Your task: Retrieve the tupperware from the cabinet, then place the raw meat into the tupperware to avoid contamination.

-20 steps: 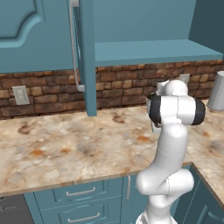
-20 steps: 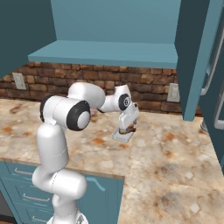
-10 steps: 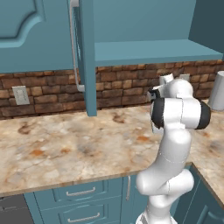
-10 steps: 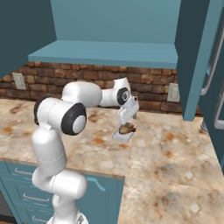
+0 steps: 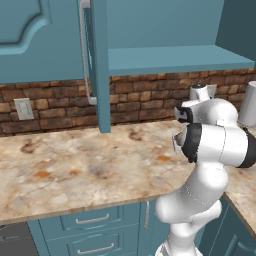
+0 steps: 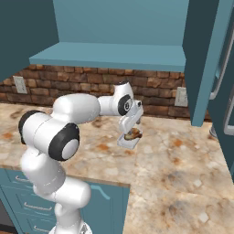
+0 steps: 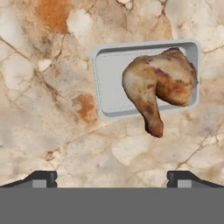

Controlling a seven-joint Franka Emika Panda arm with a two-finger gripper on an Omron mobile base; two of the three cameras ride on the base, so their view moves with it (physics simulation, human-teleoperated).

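The gripper (image 7: 112, 178) stands with its jaws spread wide and nothing between them, its two dark fingertips (image 7: 41, 178) apart at the bottom of the hand view, looking straight down at the marble counter (image 7: 48, 131). In the right base view the gripper (image 6: 129, 127) hangs just above the tupperware (image 6: 128, 140). Below it, the tupperware (image 7: 109, 87) sits flat on the counter with the raw meat (image 7: 159, 87) lying in it; the thick part of the drumstick-like piece rests inside the container, while its narrow end reaches over the near rim and out above the counter. Farther out, the cabinet (image 6: 114, 32) hangs above the brick backsplash (image 6: 82, 82) with its door (image 5: 97, 65) swung open and its lower shelf bare as far as can be seen. A tall grey cylinder (image 5: 248, 102) stands at the far right of the counter in the left base view, and a wall outlet (image 5: 23, 108) sits in the brick. Judged from this, the task looks nearly or fully done: the container is out of the cabinet and the meat is in it, released. What may remain is only to lift the arm clear, and whether the overhanging end matters cannot be told. No brand, label or writing can be read anywhere.
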